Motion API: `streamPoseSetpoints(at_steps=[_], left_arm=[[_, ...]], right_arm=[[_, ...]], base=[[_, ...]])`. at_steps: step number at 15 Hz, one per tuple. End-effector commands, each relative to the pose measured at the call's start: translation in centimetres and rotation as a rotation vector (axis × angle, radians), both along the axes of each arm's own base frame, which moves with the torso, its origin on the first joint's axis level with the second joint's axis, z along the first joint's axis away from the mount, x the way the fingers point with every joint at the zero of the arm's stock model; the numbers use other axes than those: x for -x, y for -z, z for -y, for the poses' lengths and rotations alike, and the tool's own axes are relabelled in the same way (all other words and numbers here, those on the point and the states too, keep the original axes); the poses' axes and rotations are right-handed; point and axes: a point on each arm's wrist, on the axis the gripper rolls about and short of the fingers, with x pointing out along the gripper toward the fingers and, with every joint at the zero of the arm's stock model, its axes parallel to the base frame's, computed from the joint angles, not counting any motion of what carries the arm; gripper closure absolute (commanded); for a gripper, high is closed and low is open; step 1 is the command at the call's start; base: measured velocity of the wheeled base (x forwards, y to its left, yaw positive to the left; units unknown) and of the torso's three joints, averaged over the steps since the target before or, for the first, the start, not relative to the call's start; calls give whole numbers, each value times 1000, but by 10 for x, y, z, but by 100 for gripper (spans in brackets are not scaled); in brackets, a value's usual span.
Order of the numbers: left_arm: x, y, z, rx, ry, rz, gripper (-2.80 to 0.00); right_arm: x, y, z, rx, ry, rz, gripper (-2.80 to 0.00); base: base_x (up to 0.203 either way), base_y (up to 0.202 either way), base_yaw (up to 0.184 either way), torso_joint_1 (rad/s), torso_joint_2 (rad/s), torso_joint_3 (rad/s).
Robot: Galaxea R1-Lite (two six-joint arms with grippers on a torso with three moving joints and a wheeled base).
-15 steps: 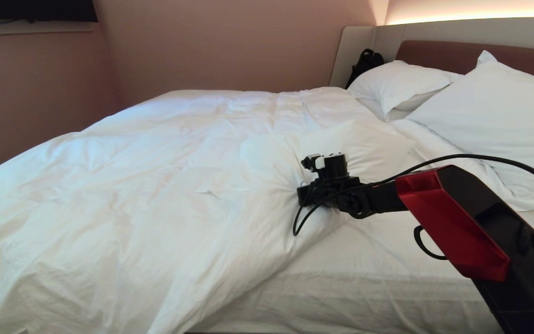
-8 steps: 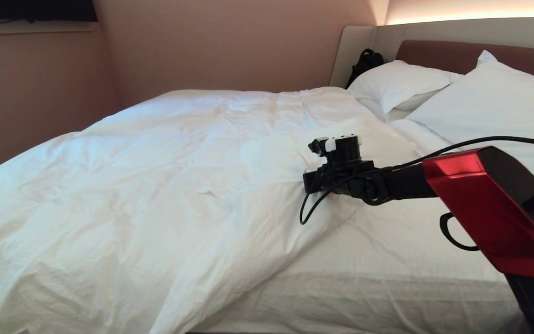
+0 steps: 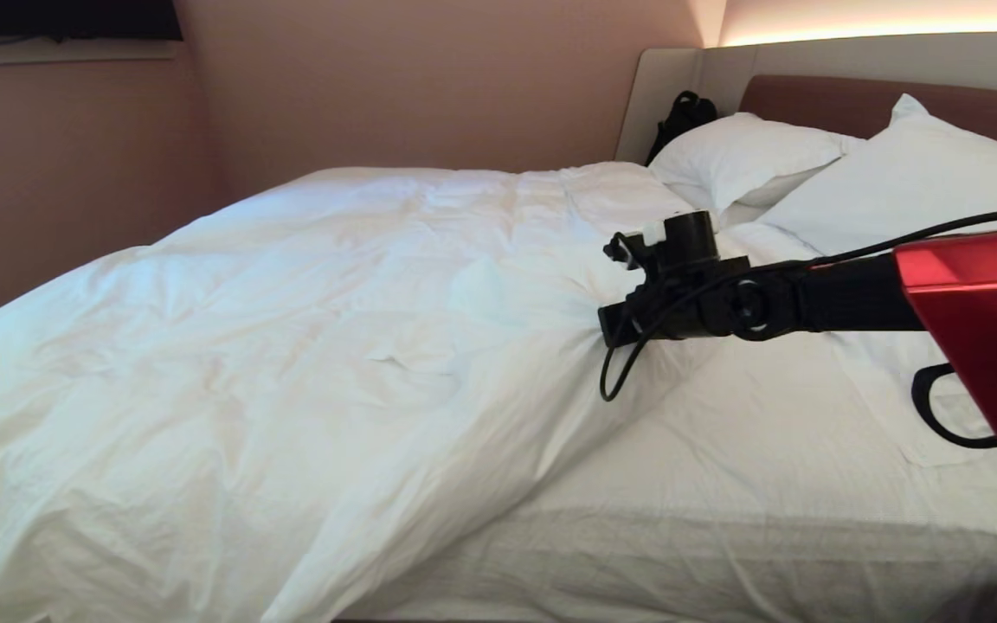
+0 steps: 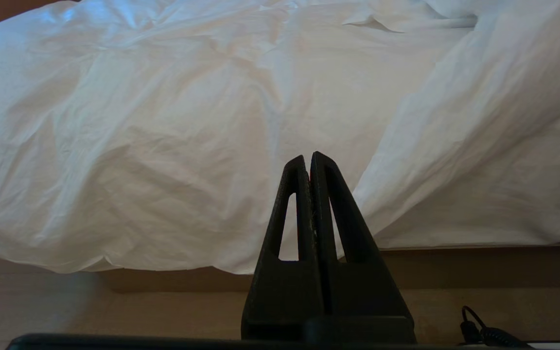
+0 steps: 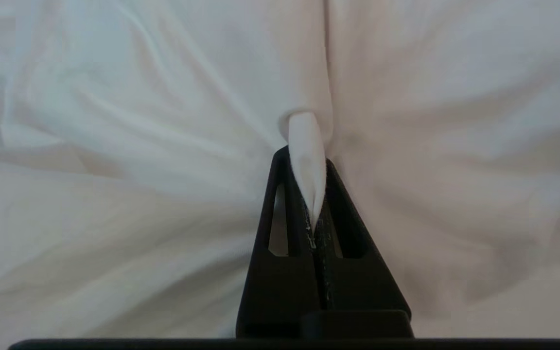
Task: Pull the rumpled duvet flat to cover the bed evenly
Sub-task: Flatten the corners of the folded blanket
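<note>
White, wrinkled cotton fills most of the scene: the duvet (image 3: 291,346) is spread over the far and left parts of the bed (image 3: 723,554), with its near edge running on a slant from the foot corner up toward the pillows. To the right of that slanted edge the fitted sheet (image 3: 749,450) is left bare over the mattress. The duvet's lower left portion is draped past the mattress edge, and in the left wrist view it is seen hanging over the taupe-brown platform base (image 4: 479,265).

The right gripper (image 5: 309,160) is held out over the middle of the bed, near the pillows, and its jaws are clenched on a pinched fold of the duvet; the fabric is seen wedged between the black fingers (image 5: 280,204) and drawn into taut creases that radiate from the grip. In the head view the same gripper (image 3: 615,324) is met by a ridge of lifted duvet at the slanted edge, with a black cable (image 3: 620,372) looped below the wrist.

The left gripper (image 4: 310,163) is parked low beside the bed, aimed at the hanging duvet but apart from it, with its jaws pressed together and nothing between them.

Two white pillows (image 3: 897,208) are propped against the brown and beige headboard (image 3: 810,95), and a black bag (image 3: 680,117) is lodged at the headboard's far end.
</note>
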Motion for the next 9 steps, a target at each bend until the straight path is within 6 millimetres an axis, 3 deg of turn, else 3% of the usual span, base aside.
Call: streamPoseSetpoints(at_steps=[1,9], left_arm=[[0,0,0,0,0,0,0],[0,0,0,0,0,0,0]], right_arm=[[21,-1,13,107,-26,-136,0],[39,32,22,303,-145,-222,0]], base=[[0,0,0,0,0,0],[0,0,0,0,0,0]])
